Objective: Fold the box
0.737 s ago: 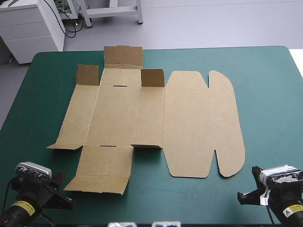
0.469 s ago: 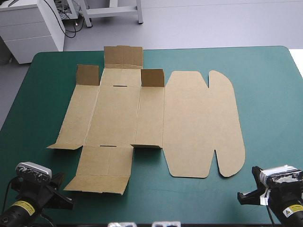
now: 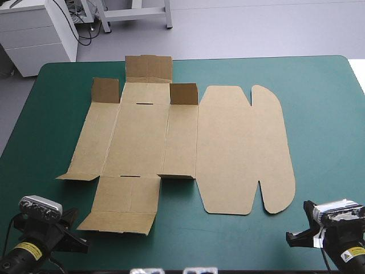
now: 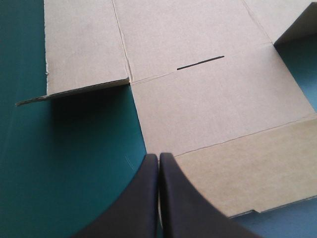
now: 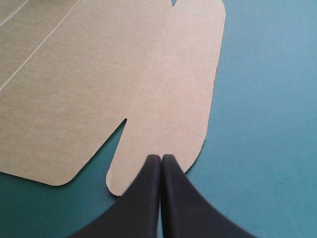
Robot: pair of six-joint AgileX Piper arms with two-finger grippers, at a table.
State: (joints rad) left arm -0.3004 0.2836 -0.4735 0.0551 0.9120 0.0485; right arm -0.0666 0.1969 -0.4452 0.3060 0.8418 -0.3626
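The brown box (image 3: 182, 145) lies as a cut sheet, mostly flat, on the teal-green cover, with a few small flaps raised along its far edge and at its near left. My left gripper (image 3: 77, 240) rests shut at the table's near left corner, just short of the sheet's near flap. Its black fingers (image 4: 159, 163) meet in a point at that flap's (image 4: 247, 168) edge. At the near right corner sits my right gripper (image 3: 293, 238), also shut. Ahead of its tip (image 5: 161, 161) lies the rounded lid flap (image 5: 173, 99).
Bare teal-green cover (image 3: 319, 114) stretches to the right of the sheet and along the near edge. White cabinets (image 3: 34, 34) stand beyond the table's far left corner.
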